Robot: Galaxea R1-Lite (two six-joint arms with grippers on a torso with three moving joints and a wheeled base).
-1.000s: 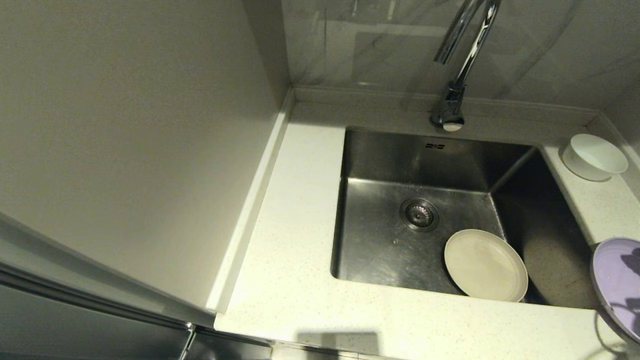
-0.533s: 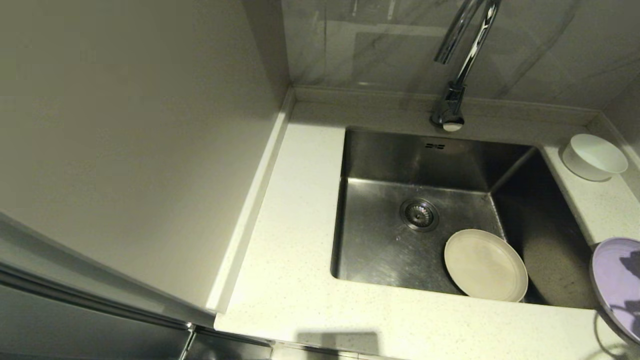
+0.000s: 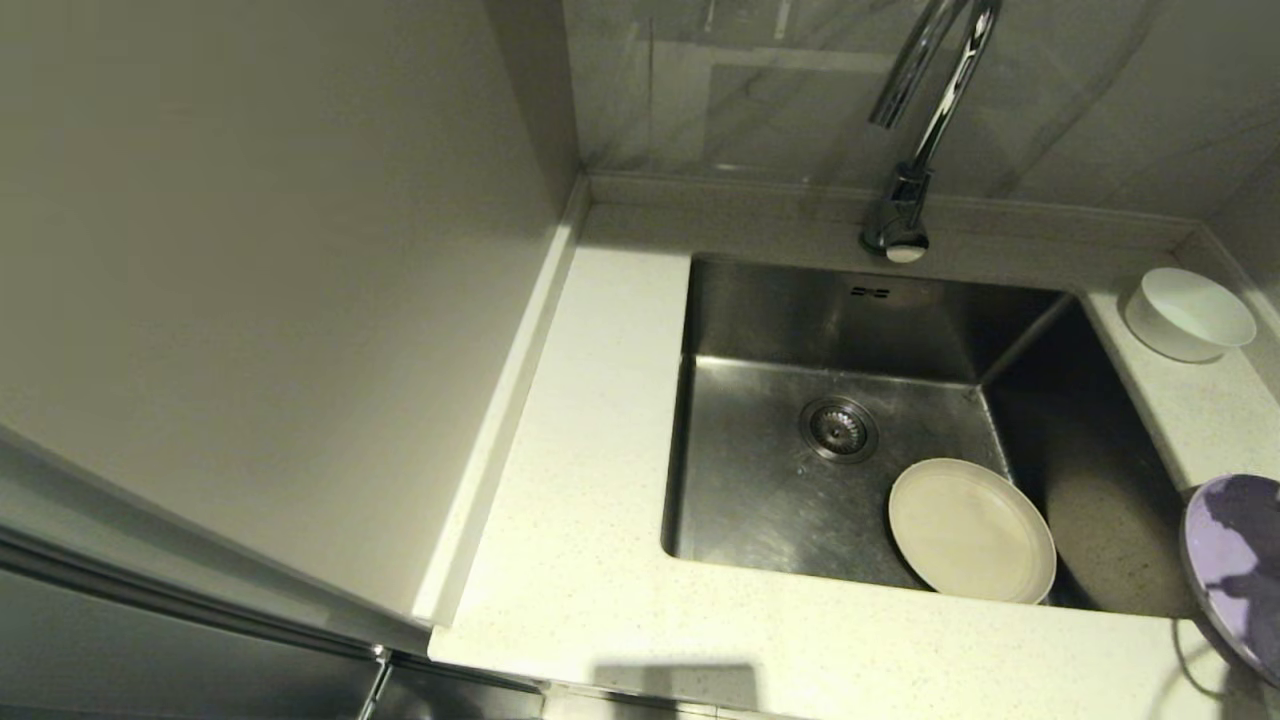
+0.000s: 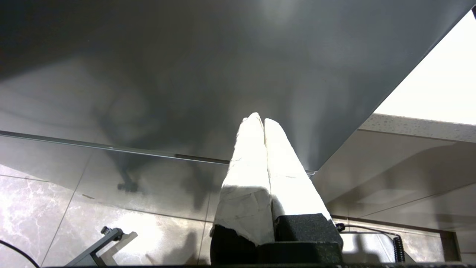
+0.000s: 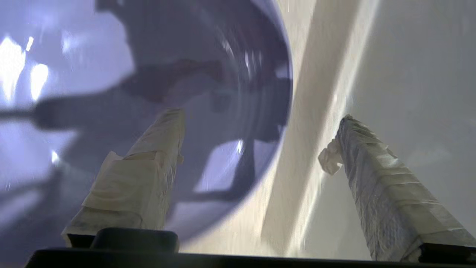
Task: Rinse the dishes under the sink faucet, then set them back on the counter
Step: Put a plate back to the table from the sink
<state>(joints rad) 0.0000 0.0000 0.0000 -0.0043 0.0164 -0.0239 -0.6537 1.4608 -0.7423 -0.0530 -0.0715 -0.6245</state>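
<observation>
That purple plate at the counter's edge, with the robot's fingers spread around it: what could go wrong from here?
The lilac plate lies on the counter beside the sink. The right gripper is open, one finger over the plate, the other beyond its rim, so a shallow pinch might slip. A nudge could tip it into the basin onto the cream plate and chip both. The left gripper is shut, parked away.

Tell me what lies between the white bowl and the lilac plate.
Only bare counter lies between the bowl and the lilac plate, as the head view shows.
</observation>
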